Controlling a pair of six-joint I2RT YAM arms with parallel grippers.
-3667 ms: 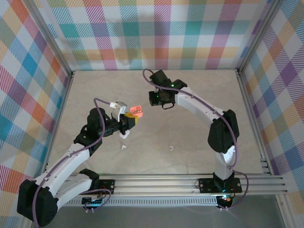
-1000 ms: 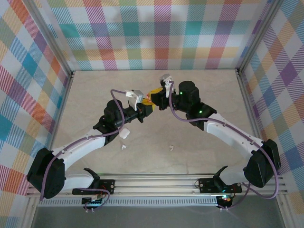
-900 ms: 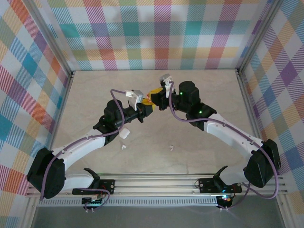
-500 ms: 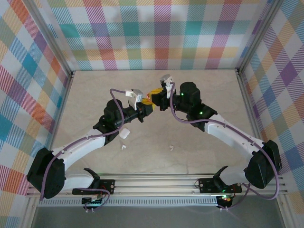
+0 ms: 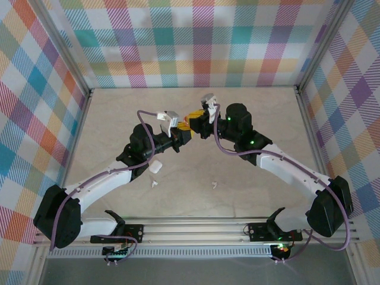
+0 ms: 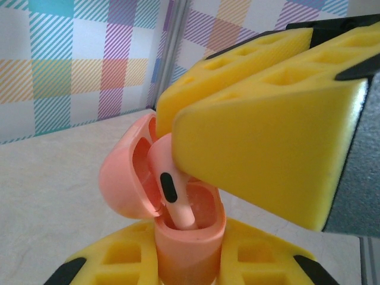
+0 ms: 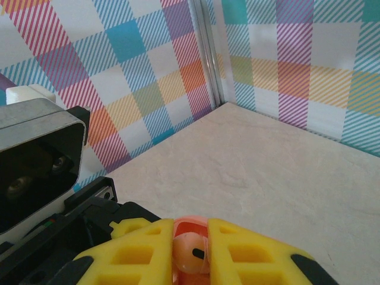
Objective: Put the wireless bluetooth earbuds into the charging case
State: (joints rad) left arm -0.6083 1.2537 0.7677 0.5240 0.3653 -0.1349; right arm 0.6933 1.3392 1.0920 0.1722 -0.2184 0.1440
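While the left hand point(image 6: 189, 268) clamps the open pink case point(image 6: 126, 178), right hand point(image 7: 190, 240) part open around a pink earbud point(image 6: 176, 205), stem inside the case

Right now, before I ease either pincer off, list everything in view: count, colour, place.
pink charging case: one, salmon-pink, lid open, held up in the left pincer
pink earbud: one, salmon-pink, stem down in the case, head in the right pincer
white case: one, white, on the table beside the left arm
white earbuds: two, white, loose on the table nearer the bases, the second further right
table: one, beige
walls: three, multicoloured plaid, around the table
arms: left arm and right arm, white with black joints, meeting mid-table
pincers: two, yellow fingers, left shut on the case, right part open around the earbud
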